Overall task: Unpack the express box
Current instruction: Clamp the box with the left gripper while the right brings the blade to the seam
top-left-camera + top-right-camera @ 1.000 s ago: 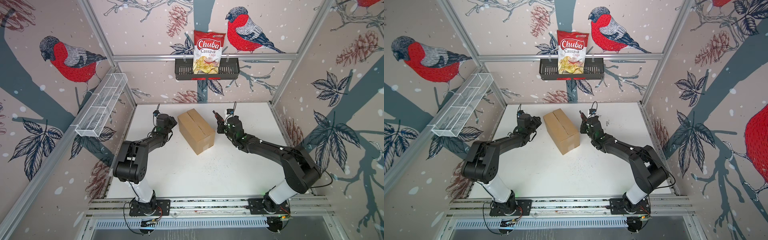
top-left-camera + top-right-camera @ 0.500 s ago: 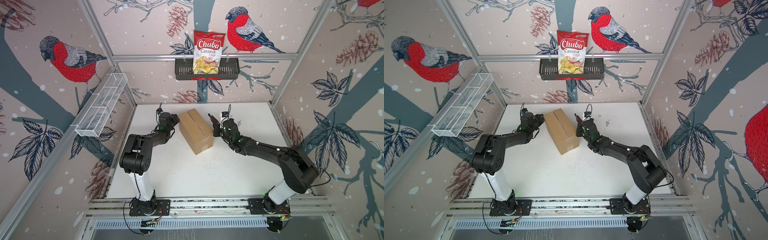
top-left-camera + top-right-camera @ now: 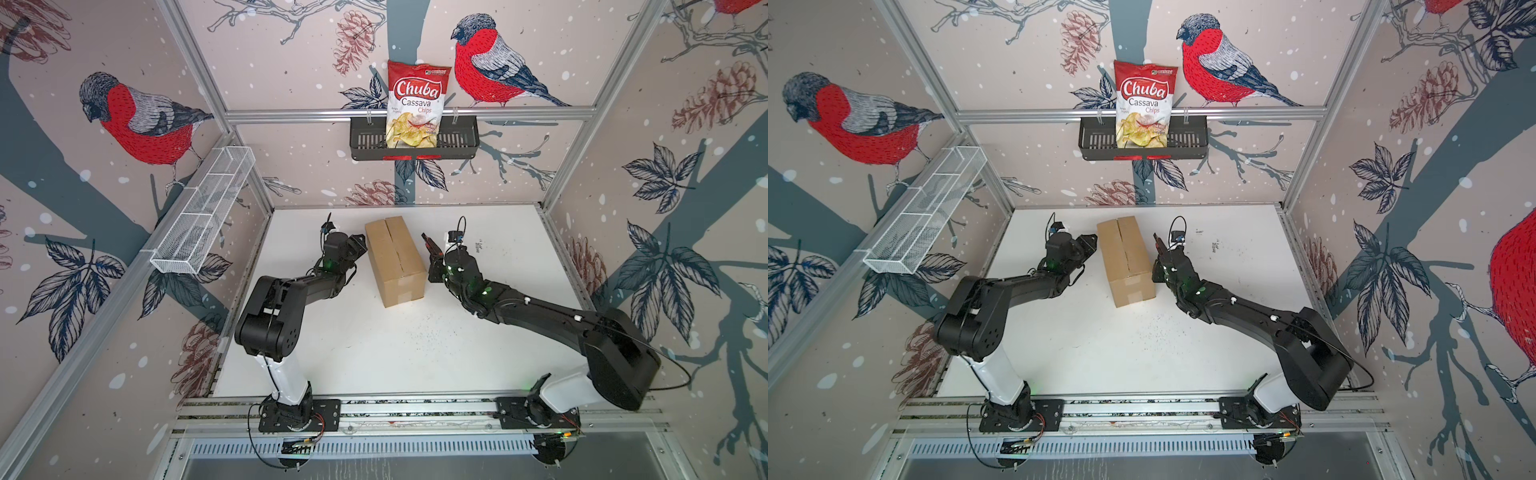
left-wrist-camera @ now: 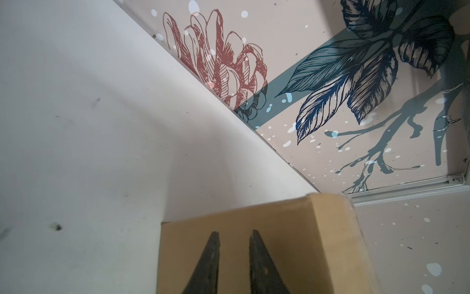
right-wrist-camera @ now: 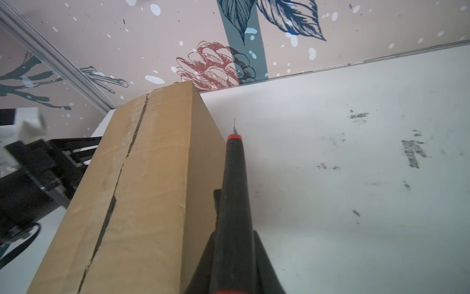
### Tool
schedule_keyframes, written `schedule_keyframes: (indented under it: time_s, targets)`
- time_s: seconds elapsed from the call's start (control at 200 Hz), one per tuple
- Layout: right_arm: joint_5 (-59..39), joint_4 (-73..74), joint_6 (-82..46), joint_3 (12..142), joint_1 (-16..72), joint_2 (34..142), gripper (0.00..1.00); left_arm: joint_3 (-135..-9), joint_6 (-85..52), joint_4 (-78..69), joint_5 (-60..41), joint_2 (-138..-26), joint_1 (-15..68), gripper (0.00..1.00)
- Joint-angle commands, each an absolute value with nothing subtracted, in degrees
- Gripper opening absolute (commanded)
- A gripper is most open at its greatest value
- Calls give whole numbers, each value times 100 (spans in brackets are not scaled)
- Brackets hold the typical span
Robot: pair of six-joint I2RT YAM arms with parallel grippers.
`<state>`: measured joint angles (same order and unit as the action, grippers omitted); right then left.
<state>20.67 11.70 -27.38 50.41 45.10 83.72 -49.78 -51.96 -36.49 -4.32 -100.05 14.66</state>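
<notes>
Express box (image 3: 395,257): you have one, flaps down, on the table (image 3: 415,353) between two grippers.
Left gripper (image 4: 234,235): slightly parted, empty, tips beside the box.
Right gripper (image 5: 235,224): clenched on one craft knife (image 5: 234,165).

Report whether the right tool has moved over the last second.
Yes. The right tool, shut on a knife, has shifted slightly down in both top views.
</notes>
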Motion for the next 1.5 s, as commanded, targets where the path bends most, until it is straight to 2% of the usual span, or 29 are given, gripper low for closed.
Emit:
schedule_keyframes:
  time_s: [0.0, 0.06, 0.16, 0.23, 0.35, 0.425, 0.55, 0.786, 1.041, 1.496]
  targets:
    - [2651, 416, -2933, 5339, 4508, 8138, 0, -4852, -5141, -3371, -454, -9551, 1405, 28]
    - [2770, -60, -2880, 5627, 4533, 8032, 0, -4857, -5015, -2930, -458, -9240, 1397, 36]
    - [2903, -743, -2782, 6090, 4611, 7884, 0, -4957, -4718, -2058, -440, -8774, 1397, 57]
    - [2943, -1086, -2680, 6384, 4707, 7832, 0, -5049, -4521, -1639, -561, -8525, 1389, 67]
    - [3015, -1442, -2517, 6830, 4896, 7847, 0, -5023, -4366, -1620, -1175, -8206, 1389, 80]
    - [3015, -1516, -2437, 7034, 4992, 7890, 0, -4980, -4339, -1778, -1667, -8189, 1380, 84]
    - [2852, -1697, -2348, 7409, 5053, 8078, 0, -5001, -4356, -2028, -2397, -8461, 1389, 85]
    - [2513, -1871, -2138, 7886, 5147, 8423, 0, -4957, -4385, -2245, -2721, -8777, 1490, 86]
    - [2115, -1845, -2131, 8041, 5170, 8550, 0, -4922, -4387, -2301, -2643, -8985, 1619, 86]
    - [2037, -2071, -2072, 8346, 5278, 8890, 0, -4913, -4330, -2114, -2291, -9386, 1749, 82]
